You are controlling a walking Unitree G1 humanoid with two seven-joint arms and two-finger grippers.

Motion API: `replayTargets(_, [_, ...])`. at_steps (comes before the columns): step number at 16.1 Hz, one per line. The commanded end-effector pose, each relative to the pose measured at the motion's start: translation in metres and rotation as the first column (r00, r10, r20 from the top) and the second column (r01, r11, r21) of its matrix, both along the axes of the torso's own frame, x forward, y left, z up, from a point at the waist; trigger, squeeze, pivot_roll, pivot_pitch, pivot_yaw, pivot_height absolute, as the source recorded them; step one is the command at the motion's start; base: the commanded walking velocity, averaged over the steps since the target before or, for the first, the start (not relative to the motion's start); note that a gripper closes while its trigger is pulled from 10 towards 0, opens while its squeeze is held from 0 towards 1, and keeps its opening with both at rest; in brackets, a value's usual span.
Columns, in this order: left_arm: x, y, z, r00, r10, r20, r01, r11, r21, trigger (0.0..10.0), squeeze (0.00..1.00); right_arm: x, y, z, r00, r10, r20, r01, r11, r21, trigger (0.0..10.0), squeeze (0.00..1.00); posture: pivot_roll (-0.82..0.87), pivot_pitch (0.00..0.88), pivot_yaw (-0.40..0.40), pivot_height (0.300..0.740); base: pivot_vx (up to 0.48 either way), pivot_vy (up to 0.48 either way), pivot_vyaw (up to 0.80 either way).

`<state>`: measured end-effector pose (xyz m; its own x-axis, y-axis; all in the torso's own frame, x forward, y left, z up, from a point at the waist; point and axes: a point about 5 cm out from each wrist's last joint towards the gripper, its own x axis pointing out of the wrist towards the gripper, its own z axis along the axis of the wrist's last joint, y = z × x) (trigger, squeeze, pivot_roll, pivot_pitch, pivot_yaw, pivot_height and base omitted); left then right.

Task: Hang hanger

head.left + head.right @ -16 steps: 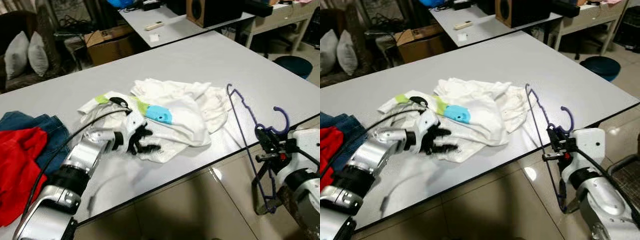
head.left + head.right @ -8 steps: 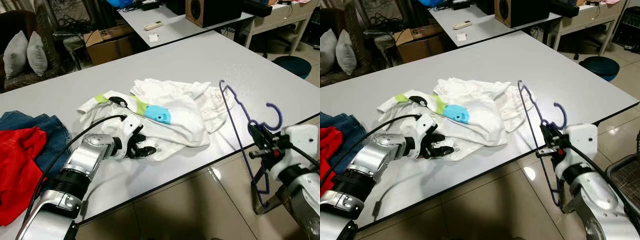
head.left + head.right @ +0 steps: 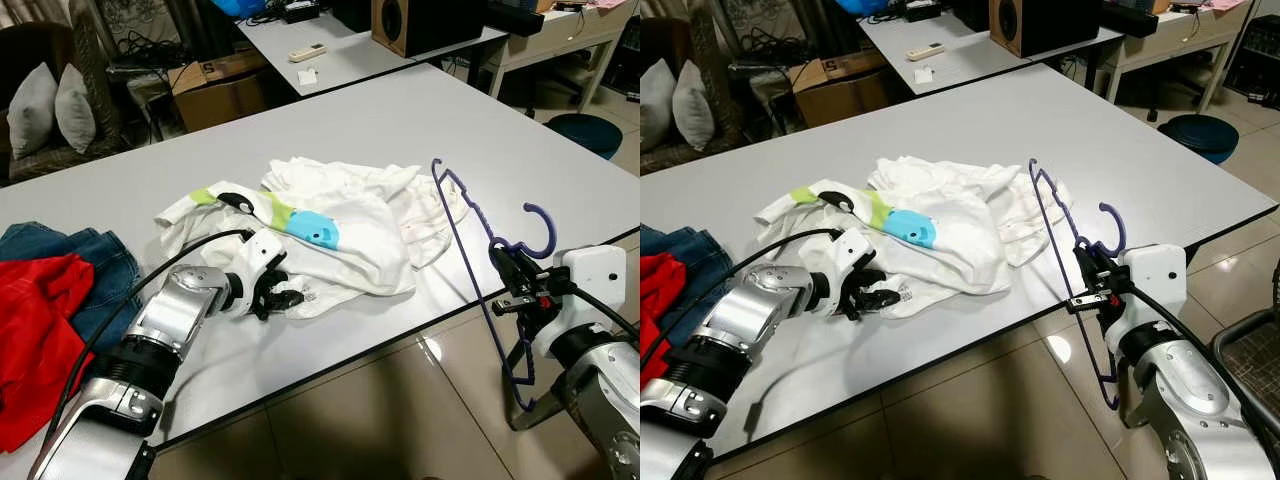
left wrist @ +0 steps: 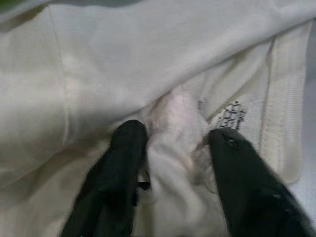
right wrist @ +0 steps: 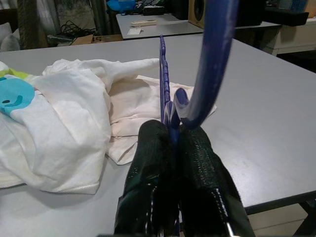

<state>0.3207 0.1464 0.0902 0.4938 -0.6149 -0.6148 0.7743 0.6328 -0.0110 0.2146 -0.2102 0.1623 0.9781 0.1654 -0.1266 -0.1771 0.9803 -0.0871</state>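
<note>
A white shirt with a blue and green print lies crumpled in the middle of the grey table. My left gripper rests on its near hem, and the two black fingers pinch a bunched fold of the cloth between them. At the table's front right edge my right gripper is shut on the neck of a thin purple hanger, just under its hook. The hanger stands tilted, with its top over the shirt's right edge and its low end hanging below the table edge.
A red garment and blue jeans lie at the table's left. A second table with a remote and a speaker stands behind, beside a cardboard box. Tiled floor lies below the near table edge.
My left gripper's fingers, spread open a second ago, have closed on the shirt's hem. My right gripper has carried the hanger leftward, bringing its top nearer the shirt.
</note>
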Motion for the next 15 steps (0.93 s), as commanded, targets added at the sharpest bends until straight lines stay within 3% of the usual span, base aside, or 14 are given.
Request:
replayTargets(1, [-0.005, 0.005, -0.009, 0.999, 0.006, -0.034, -0.006, 1.0, 0.015, 0.0, 0.0, 0.003, 0.001, 0.002, 1.0, 0.01, 0.013, -0.01, 1.0, -0.003, 10.0, 0.0, -0.07, 0.0, 0.125, 0.74, 0.0, 0.0, 0.0])
replayTargets(3, [-0.005, 0.005, -0.001, 0.999, -0.051, 0.013, 0.052, 0.998, -0.028, 0.0, 0.0, 0.004, 0.004, 0.003, 0.999, 0.03, 0.016, -0.03, 1.0, 0.004, 10.0, 0.0, -0.07, 0.0, 0.118, 0.74, 0.0, 0.0, 0.0])
replayTargets(4, [-0.008, 0.005, 0.007, 0.989, -0.14, 0.055, 0.144, 0.987, -0.074, 0.0, 0.0, 0.005, 0.003, 0.002, 0.999, 0.033, 0.011, -0.033, 0.999, -0.008, 10.0, 0.0, -0.06, 0.0, 0.112, 0.74, 0.0, 0.0, 0.0])
replayTargets(6, [-0.01, 0.008, 0.023, 0.974, -0.207, 0.086, 0.218, 0.964, -0.149, 0.0, 0.0, 0.006, 0.001, 0.003, 0.999, 0.029, 0.018, -0.029, 1.0, -0.004, 10.0, 0.0, -0.06, 0.0, 0.113, 0.74, 0.0, 0.0, 0.0])
replayTargets(8, [-0.001, 0.012, 0.047, 0.974, -0.175, 0.146, 0.211, 0.937, -0.279, 0.0, 0.0, 0.007, 0.0, 0.004, 0.999, 0.024, 0.023, -0.024, 1.0, -0.003, 10.0, 0.0, -0.06, 0.0, 0.115, 0.74, 0.0, 0.0, 0.0])
replayTargets(9, [0.014, 0.014, 0.086, 0.978, -0.056, 0.203, 0.157, 0.835, -0.527, 0.0, 0.0, 0.007, -0.001, 0.003, 1.0, 0.018, 0.025, -0.018, 1.0, -0.003, 10.0, 0.0, -0.06, 0.0, 0.117, 0.74, 0.0, 0.0, 0.0])
replayTargets(10, [0.018, 0.016, 0.095, 0.978, -0.031, 0.207, 0.149, 0.798, -0.584, 0.0, 0.0, 0.007, -0.001, 0.003, 1.0, 0.016, 0.025, -0.016, 1.0, -0.004, 10.0, 0.0, -0.06, 0.0, 0.12, 0.74, 0.0, 0.0, 0.0])
replayTargets(11, [0.02, 0.018, 0.101, 0.976, -0.026, 0.214, 0.153, 0.784, -0.602, 0.0, 0.0, 0.007, -0.002, 0.003, 1.0, 0.014, 0.027, -0.014, 1.0, -0.004, 10.0, 0.0, -0.06, 0.0, 0.123, 0.74, 0.0, 0.0, 0.0])
replayTargets(13, [0.019, 0.022, 0.087, 0.974, -0.073, 0.213, 0.164, 0.878, -0.449, 0.0, 0.0, 0.008, -0.002, 0.004, 0.999, 0.009, 0.031, -0.009, 1.0, -0.001, 10.0, 0.0, -0.06, 0.0, 0.126, 0.74, 0.0, 0.0, 0.0])
replayTargets(14, [0.013, 0.02, 0.069, 0.975, -0.134, 0.178, 0.186, 0.93, -0.317, 0.0, 0.0, 0.007, -0.001, 0.004, 0.999, 0.009, 0.033, -0.01, 1.0, 0.001, 10.0, 0.0, -0.06, 0.0, 0.13, 0.74, 0.0, 0.0, 0.0])
replayTargets(15, [0.008, 0.014, 0.061, 0.972, -0.167, 0.163, 0.207, 0.94, -0.27, 1.9, 0.0, 0.007, -0.001, 0.003, 0.999, 0.009, 0.033, -0.009, 1.0, 0.003, 10.0, 0.0, -0.06, 0.0, 0.131, 0.74, 0.0, 0.0, 0.0])
